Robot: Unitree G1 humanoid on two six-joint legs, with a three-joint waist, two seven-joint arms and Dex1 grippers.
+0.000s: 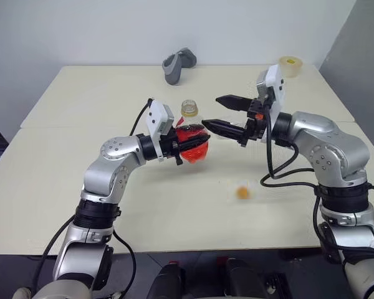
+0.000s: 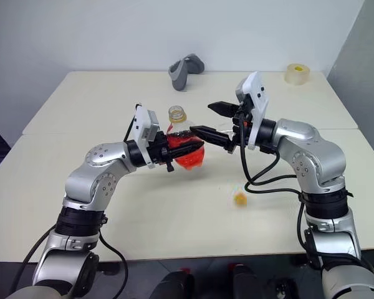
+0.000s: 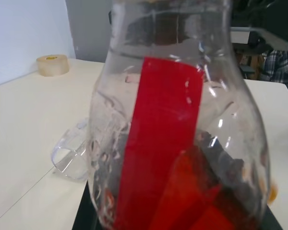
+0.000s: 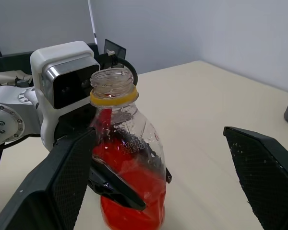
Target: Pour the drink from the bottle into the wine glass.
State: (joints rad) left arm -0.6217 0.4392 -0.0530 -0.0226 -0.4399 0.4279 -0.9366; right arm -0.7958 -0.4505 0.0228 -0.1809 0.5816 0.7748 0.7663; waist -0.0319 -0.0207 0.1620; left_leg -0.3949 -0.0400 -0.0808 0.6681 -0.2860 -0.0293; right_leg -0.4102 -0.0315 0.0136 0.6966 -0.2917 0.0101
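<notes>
The left gripper (image 2: pixel 182 146) is clenched round the upright, uncapped bottle (image 4: pixel 129 177) of red drink (image 4: pixel 134 201) at mid-table; the right gripper (image 1: pixel 219 113) hangs spread wide just right of its neck. The wine glass (image 3: pixel 69 153) appears to lie on its side, so I'd stand it up before tilting the bottle.

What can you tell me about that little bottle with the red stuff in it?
The bottle is small, clear plastic, with a rounded body and a narrow threaded neck ringed in yellow. Its mouth is open, with no cap on. Bright red drink fills roughly the lower half, and a red strip runs up its side. It stands upright, held around the body by the shut left tool above the cream table. The right tool hangs open beside it, not touching.
</notes>
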